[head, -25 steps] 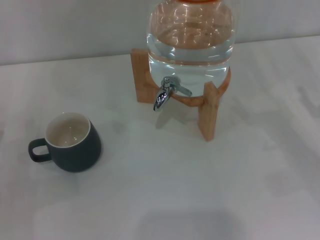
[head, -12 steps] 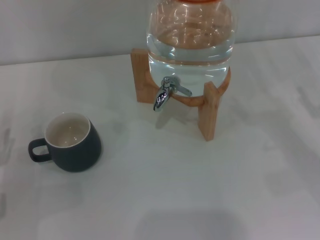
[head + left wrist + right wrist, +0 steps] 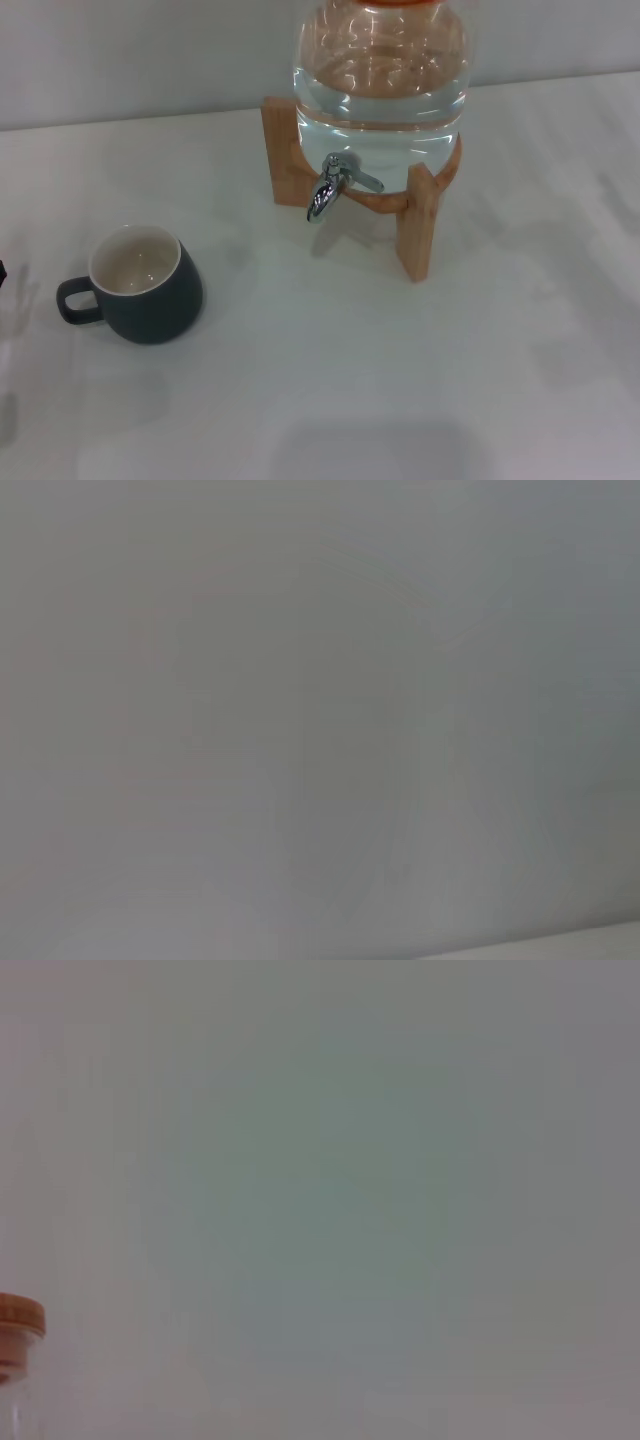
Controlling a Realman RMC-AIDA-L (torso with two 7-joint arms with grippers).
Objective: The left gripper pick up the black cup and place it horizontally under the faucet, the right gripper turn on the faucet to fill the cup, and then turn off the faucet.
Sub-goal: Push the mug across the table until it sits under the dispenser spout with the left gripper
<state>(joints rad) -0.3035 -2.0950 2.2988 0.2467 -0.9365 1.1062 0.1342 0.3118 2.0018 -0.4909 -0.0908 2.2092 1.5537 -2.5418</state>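
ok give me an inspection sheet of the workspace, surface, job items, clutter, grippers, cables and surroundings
Surface: white table, looks dry.
Black cup: upright, empty, on the robot's left, handle pointing left, well apart from the faucet.
Faucet: chrome, spout down, no water running, nothing under it.
Water jar: clear, holding water, on a wooden stand; cork-coloured lid shows in the right wrist view.
Clutter: nothing seen.
Left gripper: only a dark sliver at the head view's left edge, possibly it.
Right gripper: not in view.
Cables: nothing seen.
Surroundings: plain pale wall.
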